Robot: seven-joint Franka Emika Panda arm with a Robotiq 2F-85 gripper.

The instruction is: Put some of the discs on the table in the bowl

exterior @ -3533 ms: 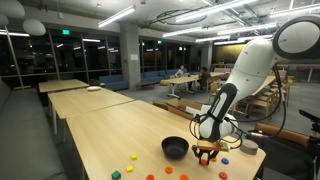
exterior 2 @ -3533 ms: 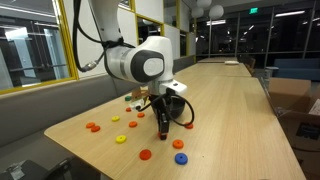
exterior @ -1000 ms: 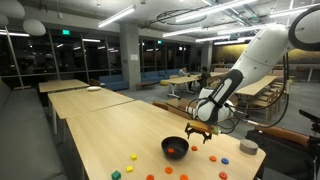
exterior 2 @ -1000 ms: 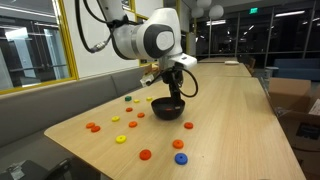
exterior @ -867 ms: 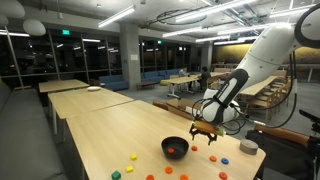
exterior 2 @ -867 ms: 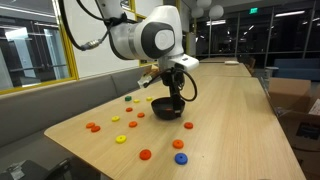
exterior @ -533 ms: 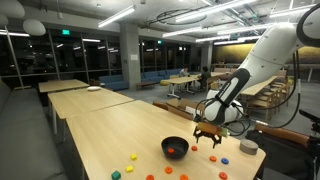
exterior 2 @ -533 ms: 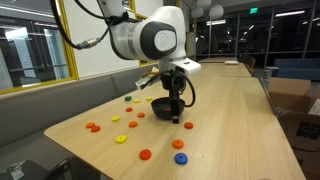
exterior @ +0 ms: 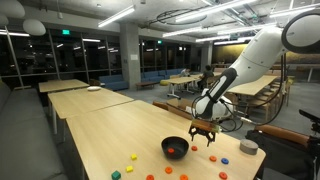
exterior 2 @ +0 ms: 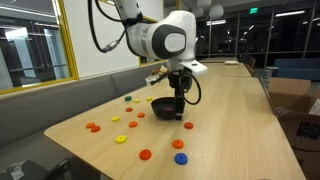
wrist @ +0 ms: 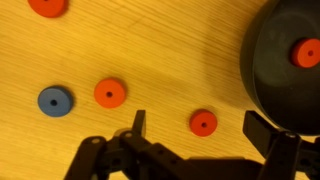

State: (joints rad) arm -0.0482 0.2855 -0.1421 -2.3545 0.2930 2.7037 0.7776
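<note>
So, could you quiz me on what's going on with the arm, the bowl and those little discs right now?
1. True or false: the gripper is holding a disc.
2. In the wrist view, what colour is the disc lying inside the bowl? A) blue B) orange-red C) green
3. Fill the gap: in the wrist view the blue disc lies on the ____, outside the bowl.

Key:
1. False; its jaws stand open and empty.
2. B.
3. table.
</note>
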